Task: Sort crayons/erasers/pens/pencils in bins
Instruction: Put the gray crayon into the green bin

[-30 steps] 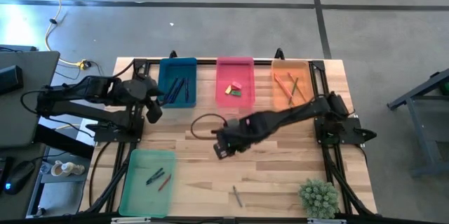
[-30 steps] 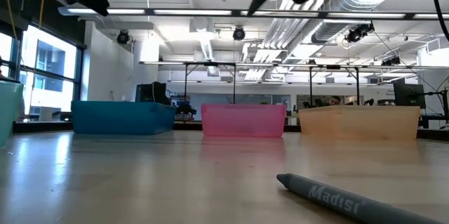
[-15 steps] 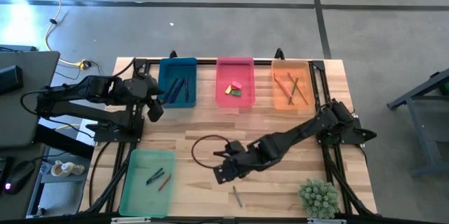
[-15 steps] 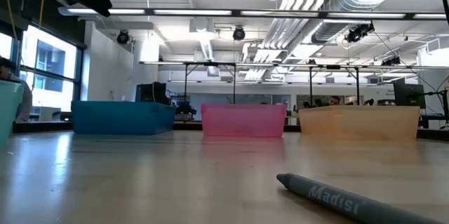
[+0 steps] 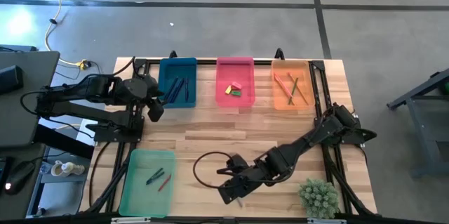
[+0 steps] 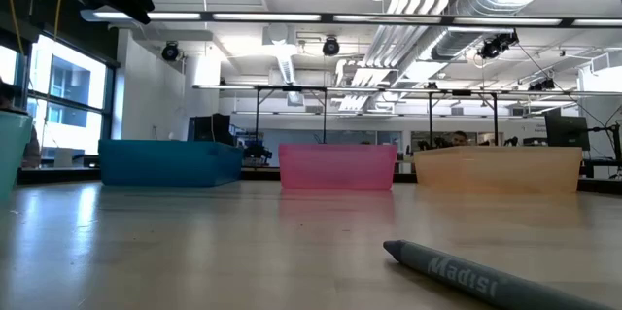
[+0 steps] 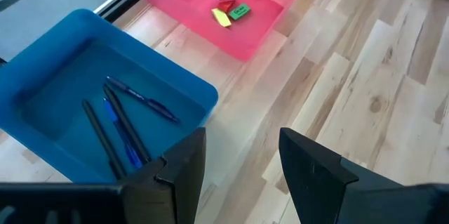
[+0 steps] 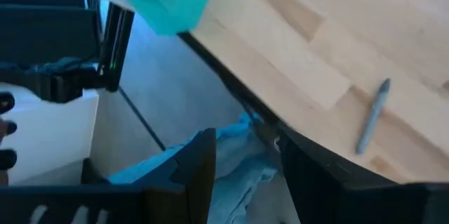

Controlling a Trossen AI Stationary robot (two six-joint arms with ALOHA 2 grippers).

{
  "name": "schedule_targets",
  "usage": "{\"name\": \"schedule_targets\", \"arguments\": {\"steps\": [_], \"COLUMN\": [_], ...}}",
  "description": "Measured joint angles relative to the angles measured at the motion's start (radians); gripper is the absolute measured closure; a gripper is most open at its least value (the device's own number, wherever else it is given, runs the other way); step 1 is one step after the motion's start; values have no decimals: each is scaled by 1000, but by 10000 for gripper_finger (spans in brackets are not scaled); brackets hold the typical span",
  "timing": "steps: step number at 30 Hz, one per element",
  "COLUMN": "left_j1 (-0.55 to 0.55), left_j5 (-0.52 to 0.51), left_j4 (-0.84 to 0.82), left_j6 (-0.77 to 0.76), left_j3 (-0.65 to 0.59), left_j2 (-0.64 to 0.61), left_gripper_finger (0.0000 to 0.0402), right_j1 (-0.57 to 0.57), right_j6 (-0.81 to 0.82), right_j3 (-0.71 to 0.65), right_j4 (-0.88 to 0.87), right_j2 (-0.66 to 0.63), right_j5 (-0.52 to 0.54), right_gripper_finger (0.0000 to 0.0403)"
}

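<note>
Reaching high over the near edge of the wooden table [image 5: 210, 129], the right gripper [image 5: 230, 192] hangs at about 6 o'clock in the view from above. Its two dark fingers [image 8: 200, 161] stand apart with nothing between them. One grey crayon [image 8: 372, 116] lies loose on the wood just beside that gripper, touching no bin. In the low view the same grey crayon [image 6: 486, 276] lies flat close to the camera, with writing on its side.

At 9 o'clock the left gripper [image 5: 154, 106] waits above the table, just beside the blue bin [image 5: 177, 83]. Its fingers [image 7: 314, 168] are spread apart too, and it holds nothing.

Three bins sit in a row along the far edge, near 12 o'clock. The blue bin is at 11 o'clock and has dark and blue pens [image 7: 123, 122] lying in it. The pink bin [image 5: 234, 83] is at 12 o'clock and holds the erasers [image 7: 228, 10], one pink, one red, one green and one yellow, close together. The orange bin [image 5: 291, 83] is at 1 o'clock and holds the long thin pencils [image 5: 292, 88].

The light green bin [image 5: 146, 180] sits alone at 7 o'clock with a few short crayons [image 5: 159, 178] in it.

A small green plant [image 5: 319, 198] stands at 5 o'clock, near the right arm. A black cable [image 5: 203, 168] makes a loop above the wood near the middle.
</note>
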Motion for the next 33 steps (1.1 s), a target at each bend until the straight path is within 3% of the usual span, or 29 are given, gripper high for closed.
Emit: {"name": "schedule_targets", "arguments": {"steps": [6, 11, 21, 33], "left_j1": [0, 0, 0, 0], "left_j5": [0, -5, -17, -62], "left_j4": [-1, -1, 0, 1], "left_j6": [39, 93, 145, 161], "left_j3": [0, 0, 0, 0], "left_j2": [0, 0, 1, 34], "left_gripper_finger": [232, 232, 232, 232], "right_j1": [-19, -34, -40, 21], "right_j6": [-35, -46, 3, 37], "right_j3": [76, 189, 277, 278], "right_j4": [-44, -228, -337, -440], "right_j2": [0, 8, 165, 286], "right_j5": [100, 168, 64, 94], "right_gripper_finger": [254, 254, 254, 254]}}
